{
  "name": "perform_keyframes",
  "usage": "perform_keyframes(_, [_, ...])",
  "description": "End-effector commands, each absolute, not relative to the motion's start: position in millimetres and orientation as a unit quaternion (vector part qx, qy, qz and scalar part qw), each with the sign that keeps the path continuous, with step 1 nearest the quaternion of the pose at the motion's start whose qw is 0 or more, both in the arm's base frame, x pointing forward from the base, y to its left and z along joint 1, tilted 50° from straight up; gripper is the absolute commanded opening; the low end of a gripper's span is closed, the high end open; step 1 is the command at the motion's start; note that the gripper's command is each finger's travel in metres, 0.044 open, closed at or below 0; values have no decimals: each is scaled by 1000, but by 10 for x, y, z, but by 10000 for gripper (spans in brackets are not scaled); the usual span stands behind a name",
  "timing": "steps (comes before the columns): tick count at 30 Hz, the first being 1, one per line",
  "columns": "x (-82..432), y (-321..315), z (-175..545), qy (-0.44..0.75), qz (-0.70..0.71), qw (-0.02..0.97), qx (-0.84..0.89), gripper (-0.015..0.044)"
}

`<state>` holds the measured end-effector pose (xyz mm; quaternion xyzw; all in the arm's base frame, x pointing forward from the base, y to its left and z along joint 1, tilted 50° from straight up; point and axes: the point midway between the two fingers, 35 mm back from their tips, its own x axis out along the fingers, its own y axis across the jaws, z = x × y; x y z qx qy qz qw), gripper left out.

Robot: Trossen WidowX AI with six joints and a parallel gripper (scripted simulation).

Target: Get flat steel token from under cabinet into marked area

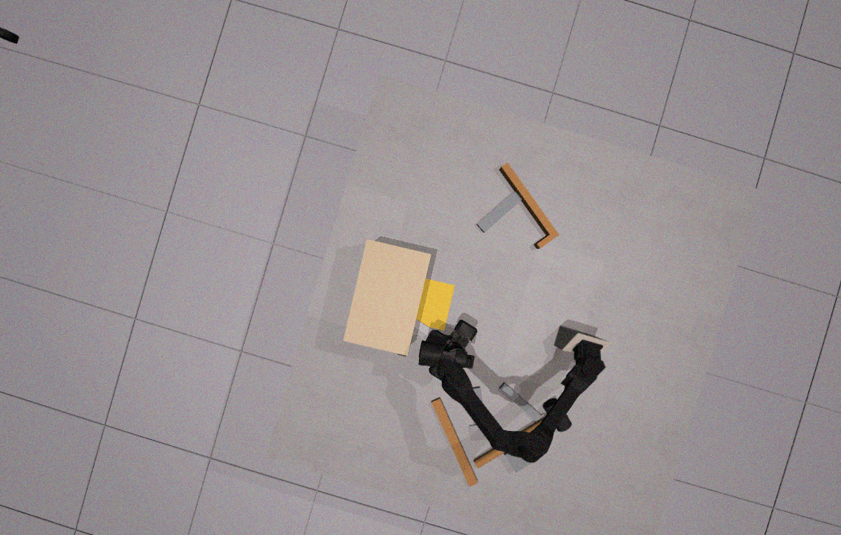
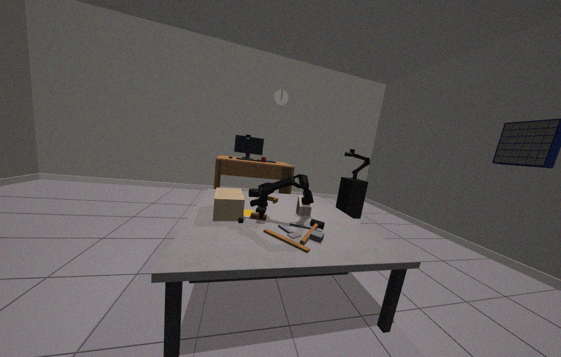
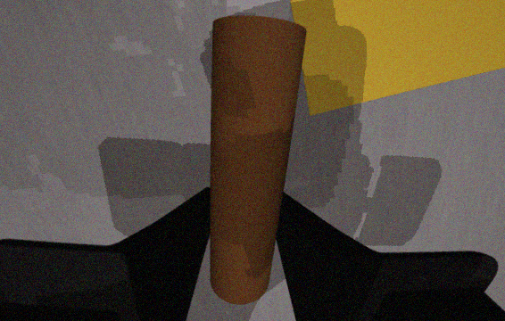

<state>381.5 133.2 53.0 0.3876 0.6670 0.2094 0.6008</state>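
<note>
My gripper (image 2: 261,215) (image 3: 244,196) is shut on the brown round handle (image 2: 255,216) (image 3: 252,134) of a tool, low over the table beside the cabinet. A small black end piece (image 2: 240,220) of the tool shows beside the cabinet's near right corner; in the overhead view the arm hides the tool. The pale cabinet (image 1: 387,297) (image 2: 228,208) stands left of the gripper. The yellow marked area (image 1: 439,301) (image 2: 248,212) (image 3: 435,40) adjoins its front, ahead and to the right of the handle in the wrist view. The steel token is not visible in any view.
A wooden strip (image 1: 455,442) (image 2: 286,240) lies nearest the exterior camera. A black-headed mallet (image 2: 309,233), a grey block (image 2: 316,236) and flat grey pieces (image 2: 294,235) lie near it, partly under the arm. An L-shaped wooden piece (image 1: 530,199) with a grey bar (image 1: 498,212) lies across the table.
</note>
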Motion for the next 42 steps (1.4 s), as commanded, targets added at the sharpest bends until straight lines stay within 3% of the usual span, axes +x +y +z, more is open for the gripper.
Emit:
perform_keyframes(1, [3793, 1278, 450, 670, 203, 601, 386, 0])
perform_keyframes(42, [3727, 1134, 277, 670, 202, 601, 386, 0])
